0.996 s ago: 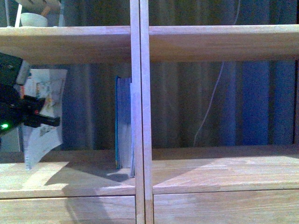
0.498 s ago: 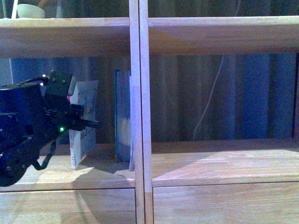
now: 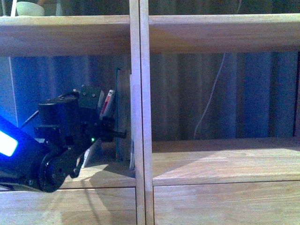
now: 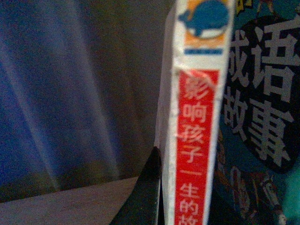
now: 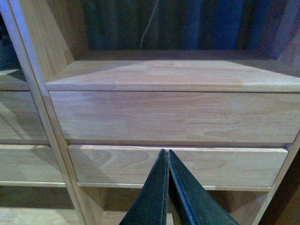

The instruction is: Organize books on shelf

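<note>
My left gripper [image 3: 107,127] is shut on the thin paperback [image 3: 108,103], inside the shelf's left compartment. The paperback leans to the right, its red-and-white spine facing out. It is close beside the dark-teal book [image 3: 123,117], which stands against the central divider [image 3: 140,112]. In the left wrist view the red-and-white spine [image 4: 197,140] fills the middle. One dark finger [image 4: 147,187] presses its side, and the teal cover [image 4: 262,93] lies right beside it. My right gripper [image 5: 167,161] is shut and empty, in front of a drawer front [image 5: 197,164] of the shelf [image 5: 173,75].
A pale bowl [image 3: 29,8] sits on the upper shelf board at the left. A white cable [image 3: 211,98] hangs behind the right compartment, in front of a dark curtain. The right compartment's board [image 3: 225,159] shows nothing on it.
My left arm has moved right with the paperback, from the compartment's left edge to beside the teal book. The paperback has turned from cover-on to spine-on.
</note>
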`<act>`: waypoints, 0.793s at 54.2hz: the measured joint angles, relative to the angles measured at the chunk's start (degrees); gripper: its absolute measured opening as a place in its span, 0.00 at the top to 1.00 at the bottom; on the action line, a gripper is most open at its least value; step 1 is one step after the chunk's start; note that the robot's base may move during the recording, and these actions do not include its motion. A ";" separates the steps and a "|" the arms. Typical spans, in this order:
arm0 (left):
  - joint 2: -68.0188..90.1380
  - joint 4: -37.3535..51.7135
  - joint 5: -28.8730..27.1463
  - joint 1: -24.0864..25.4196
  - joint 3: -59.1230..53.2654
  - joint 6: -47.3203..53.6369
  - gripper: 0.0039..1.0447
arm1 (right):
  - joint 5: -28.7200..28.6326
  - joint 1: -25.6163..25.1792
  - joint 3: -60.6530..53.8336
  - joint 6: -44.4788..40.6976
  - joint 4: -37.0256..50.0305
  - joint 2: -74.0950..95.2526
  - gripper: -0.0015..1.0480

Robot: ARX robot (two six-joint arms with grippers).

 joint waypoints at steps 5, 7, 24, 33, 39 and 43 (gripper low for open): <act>0.17 0.13 -0.26 -0.13 -0.92 -0.15 0.50 | 0.00 0.00 0.00 0.00 -1.60 -1.46 0.97; 0.17 0.26 -0.44 -0.13 -1.40 -0.24 0.45 | 0.00 0.00 0.00 0.00 -2.23 -2.10 0.97; -3.82 1.25 -1.97 -0.52 -9.79 -3.63 0.05 | 0.00 0.00 0.00 0.00 -6.91 -6.84 0.97; -10.08 3.48 -2.38 -1.60 -16.92 -7.06 0.07 | 0.00 0.00 0.00 0.00 -8.76 -8.66 0.97; -17.11 5.77 -3.13 -2.27 -23.80 -9.27 0.07 | 0.00 0.00 0.00 0.00 -13.68 -12.66 0.97; -22.05 7.10 -4.00 -2.40 -28.59 -10.14 0.07 | 0.00 0.00 0.00 0.00 -18.71 -16.65 0.97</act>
